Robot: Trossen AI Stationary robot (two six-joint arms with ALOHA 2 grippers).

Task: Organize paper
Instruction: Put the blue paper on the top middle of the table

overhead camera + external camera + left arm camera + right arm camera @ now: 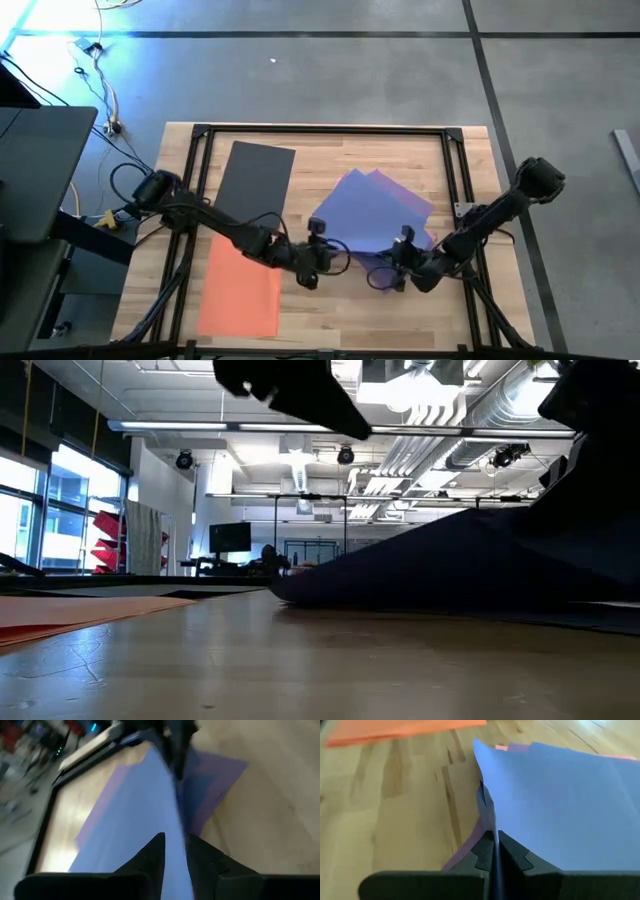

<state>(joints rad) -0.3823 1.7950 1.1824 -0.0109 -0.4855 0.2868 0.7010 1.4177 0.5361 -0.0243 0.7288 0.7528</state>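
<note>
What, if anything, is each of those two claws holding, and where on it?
Only one pinches the thin blue paper sheet: the right claw is shut on its raised edge, and the left claw is empty, part open above the sheet.

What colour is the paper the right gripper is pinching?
Blue. The right gripper is shut on the blue sheet; the right wrist view shows it best.

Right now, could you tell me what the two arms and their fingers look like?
Both arms are dark, jointed and slim, with loose black cables looping along the left arm and right arm. The fingers are dark, flat wedges with stepped inner edges.
</note>
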